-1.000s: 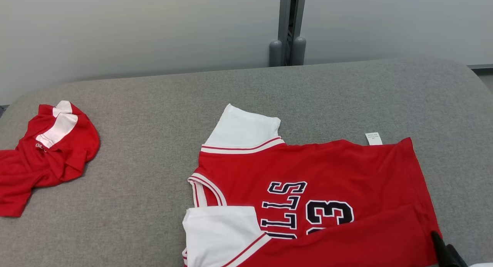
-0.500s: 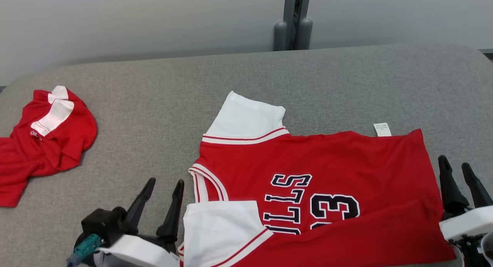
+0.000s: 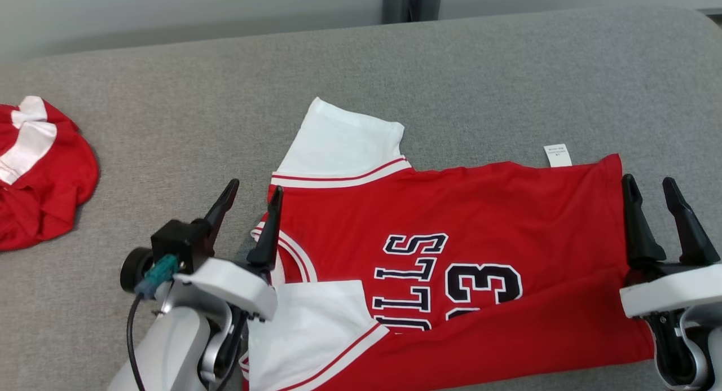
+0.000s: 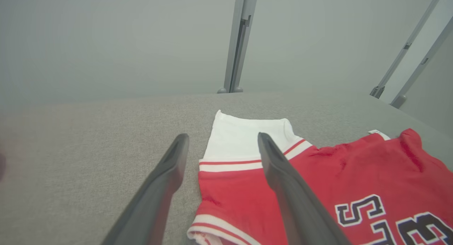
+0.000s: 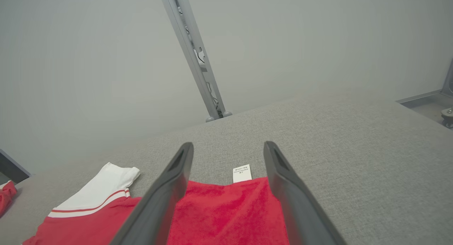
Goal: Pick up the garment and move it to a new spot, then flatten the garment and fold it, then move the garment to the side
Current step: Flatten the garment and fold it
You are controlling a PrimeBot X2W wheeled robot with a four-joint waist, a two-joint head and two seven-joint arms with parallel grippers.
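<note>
The grey fabric bench (image 3: 507,69) carried everything; the garment (image 3: 479,210), a red jersey with white sleeves and dark lettering, lay spread toward the bench's front edge, its near side folded over part of the lettering; a second red garment (image 3: 39,182) sat crumpled at the left edge; the left gripper (image 3: 255,186) stood spread wide at the jersey's collar end, one finger above red cloth, the other above bare bench, gripping nothing; the right gripper (image 3: 648,180) stood equally wide at the hem end, empty; a small white label (image 3: 557,155) poked from the hem's far corner.
</note>
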